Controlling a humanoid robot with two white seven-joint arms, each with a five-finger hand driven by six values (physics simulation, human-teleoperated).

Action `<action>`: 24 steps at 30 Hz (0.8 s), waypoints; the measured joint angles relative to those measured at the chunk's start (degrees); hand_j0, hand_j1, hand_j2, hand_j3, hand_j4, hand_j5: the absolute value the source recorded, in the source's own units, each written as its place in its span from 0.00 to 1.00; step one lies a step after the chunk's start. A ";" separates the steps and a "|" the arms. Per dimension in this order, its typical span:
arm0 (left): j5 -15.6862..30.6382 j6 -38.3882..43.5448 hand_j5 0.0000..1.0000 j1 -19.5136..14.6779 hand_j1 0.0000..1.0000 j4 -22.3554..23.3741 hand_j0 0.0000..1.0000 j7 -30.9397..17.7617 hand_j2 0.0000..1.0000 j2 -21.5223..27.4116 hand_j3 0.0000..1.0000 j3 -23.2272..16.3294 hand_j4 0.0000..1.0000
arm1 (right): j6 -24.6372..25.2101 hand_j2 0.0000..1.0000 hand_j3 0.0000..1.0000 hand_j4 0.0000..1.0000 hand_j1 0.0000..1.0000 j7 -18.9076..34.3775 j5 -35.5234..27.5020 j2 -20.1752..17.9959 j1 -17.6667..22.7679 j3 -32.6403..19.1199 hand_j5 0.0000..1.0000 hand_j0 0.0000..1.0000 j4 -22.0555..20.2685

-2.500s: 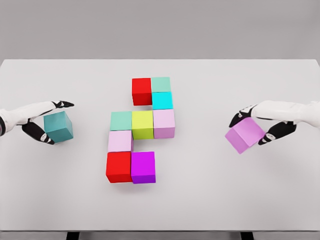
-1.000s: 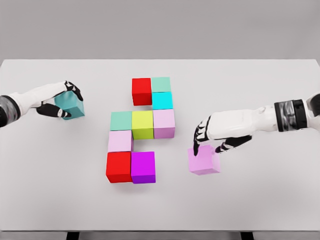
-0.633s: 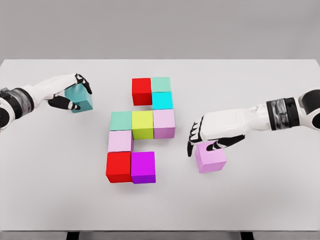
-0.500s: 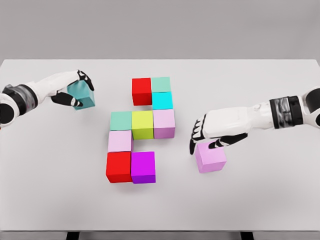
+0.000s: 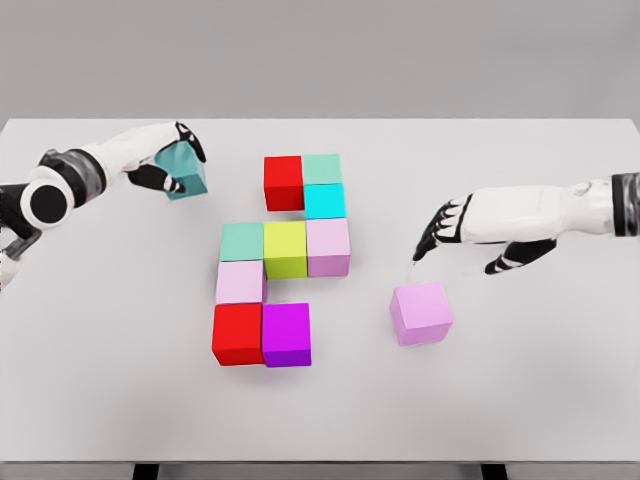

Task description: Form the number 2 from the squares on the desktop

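On the white counter (image 5: 560,400) nine cubes (image 5: 285,250) already form most of a 2, lacking its top-left and bottom-right squares. The pink cube (image 5: 421,313) sits apart, slightly skewed, beneath the open right hand (image 5: 450,228). The left hand (image 5: 170,165) grips the tilted teal cube (image 5: 186,172), upper left.

- A big white tabletop (image 5: 520,400) fills most of the view.
- Its far edge runs straight across near the top.
- Its near edge runs along the bottom.
- Behind the tabletop there is a plain gray wall (image 5: 320,55).
- The wall is smooth, with no marks on it.
- Under the near edge, two dark table legs (image 5: 146,471) peek out, one on each side.
- The light is soft and even.
- Shadows on the tabletop are faint.
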 measured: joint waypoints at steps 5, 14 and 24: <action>-1.73 0.00 0.53 -0.26 0.53 1.79 0.53 0.02 0.53 -2.35 0.53 -0.05 0.53 | 0.01 1.00 1.00 1.00 1.00 0.00 0.97 -1.52 0.44 -1.09 1.00 1.00 0.45; -4.06 0.00 0.52 -0.62 0.52 2.75 0.52 -0.03 0.52 -5.20 0.52 -0.22 0.52 | 0.01 0.35 0.35 0.35 0.35 0.00 11.35 -1.41 0.53 -1.32 0.35 0.35 0.50; -6.70 -0.09 0.52 -1.32 0.52 2.60 0.52 0.00 0.52 -6.53 0.52 -2.07 0.52 | 0.02 0.12 0.12 0.12 0.12 -0.01 15.76 -1.09 2.20 -0.72 0.12 0.12 1.96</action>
